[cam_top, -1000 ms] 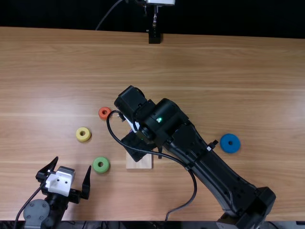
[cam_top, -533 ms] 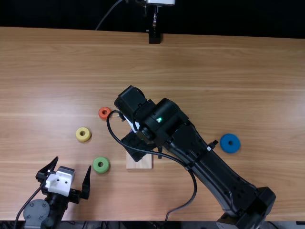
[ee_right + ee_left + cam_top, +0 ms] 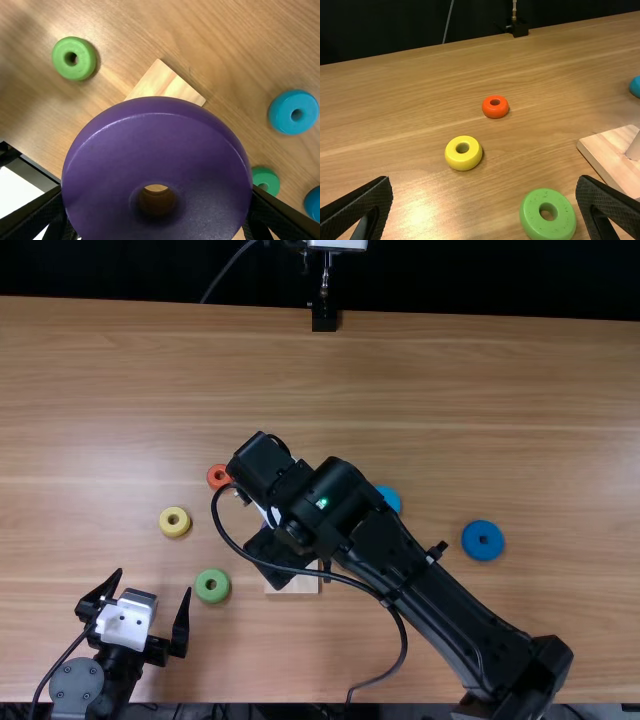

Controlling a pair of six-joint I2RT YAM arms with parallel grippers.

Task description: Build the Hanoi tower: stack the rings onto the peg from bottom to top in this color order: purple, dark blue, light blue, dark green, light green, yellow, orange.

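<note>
One purple ring (image 3: 155, 145) gripped in right hand (image 3: 275, 550), above wooden base (image 3: 166, 84).

A robotics lab, by every sign at the worktop (image 3: 500, 420): two black jointed robot arms, the left arm (image 3: 78, 685) and the right arm (image 3: 430, 580), work from its near edge, where a person might sit in an office. A loose black cable (image 3: 403, 640) loops alongside the right arm, and a small green light (image 3: 322, 503) glows on its housing. At the far edge stands a metal rod on a black block (image 3: 323, 318), with a thin cable (image 3: 228, 272) running past a dark backdrop (image 3: 120, 270). Simple colored rings and a pale wooden base (image 3: 295, 585) lie on the plain light brown wood, like props for a bench trial.
</note>
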